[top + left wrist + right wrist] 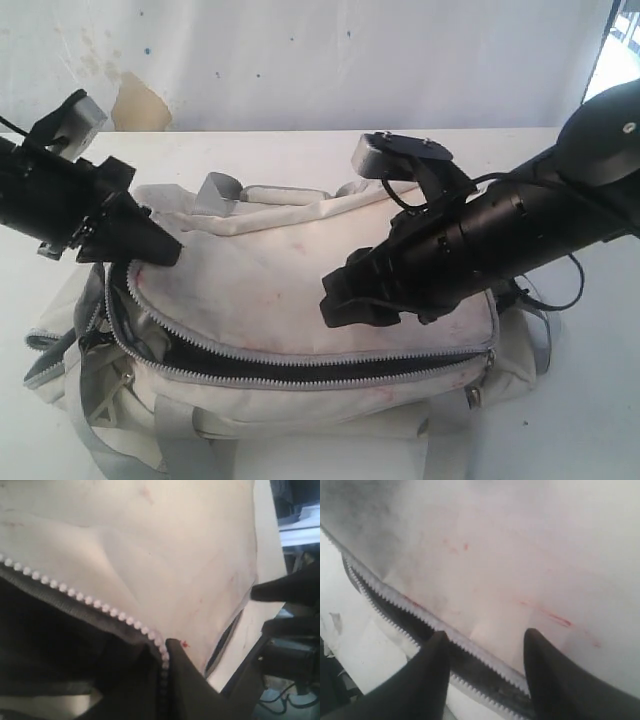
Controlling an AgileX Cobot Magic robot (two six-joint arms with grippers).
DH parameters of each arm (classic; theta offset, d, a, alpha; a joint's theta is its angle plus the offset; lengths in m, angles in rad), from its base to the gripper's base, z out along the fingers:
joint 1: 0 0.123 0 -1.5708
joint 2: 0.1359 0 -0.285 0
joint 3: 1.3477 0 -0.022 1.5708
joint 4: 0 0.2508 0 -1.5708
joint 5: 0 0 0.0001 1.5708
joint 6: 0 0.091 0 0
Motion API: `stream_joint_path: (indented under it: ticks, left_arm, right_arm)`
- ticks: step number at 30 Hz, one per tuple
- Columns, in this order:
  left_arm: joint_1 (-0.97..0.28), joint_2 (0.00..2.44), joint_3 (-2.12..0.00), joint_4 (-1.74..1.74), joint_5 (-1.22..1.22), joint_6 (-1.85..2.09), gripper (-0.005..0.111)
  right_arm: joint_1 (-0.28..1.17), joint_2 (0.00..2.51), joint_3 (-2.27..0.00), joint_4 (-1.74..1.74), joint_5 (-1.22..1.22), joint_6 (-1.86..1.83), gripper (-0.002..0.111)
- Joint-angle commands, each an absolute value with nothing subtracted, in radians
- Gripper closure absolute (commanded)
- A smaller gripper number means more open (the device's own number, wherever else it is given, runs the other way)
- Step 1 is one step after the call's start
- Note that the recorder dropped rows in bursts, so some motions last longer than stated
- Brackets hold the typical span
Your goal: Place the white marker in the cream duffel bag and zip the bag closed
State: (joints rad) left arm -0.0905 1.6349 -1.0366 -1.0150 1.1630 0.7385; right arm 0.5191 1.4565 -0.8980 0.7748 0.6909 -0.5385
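The cream duffel bag point(300, 270) lies on the white table with its long grey zipper point(300, 375) gaping open along the front, dark inside. My left gripper point(150, 245) is shut on the top flap's zipper edge point(100, 605) at the bag's left corner; the fingertips point(175, 652) pinch the teeth. My right gripper point(345, 300) hovers open low over the flap near the middle. Its two black fingers point(437, 650) straddle the zipper teeth point(470, 647), holding nothing. The white marker is out of view in every frame.
Grey webbing straps point(60, 360) trail off the bag's front left and a handle loop point(215, 190) lies at its back. The table point(590, 400) shows bare to the right. A stained white backdrop point(140, 100) stands behind. The right arm point(285, 590) shows in the left wrist view.
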Motion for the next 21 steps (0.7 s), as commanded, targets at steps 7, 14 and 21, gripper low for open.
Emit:
stream_joint_path:
  ticks: [7, 14, 21]
  left_arm:
    - [-0.094, 1.631, -1.043, -0.847, 1.185, 0.760, 0.101]
    - [-0.096, 1.629, -1.043, -0.849, 1.200, 0.760, 0.069]
    - [-0.096, 1.600, -1.043, -0.845, 1.112, 0.779, 0.059]
  right_arm:
    - [0.518, 1.447, -0.973, 0.459, 0.704, -0.255, 0.080]
    - [0.516, 1.447, -0.992, 0.210, 0.707, -0.051, 0.085]
    - [0.448, 1.447, -0.992, 0.197, 0.717, -0.040, 0.085]
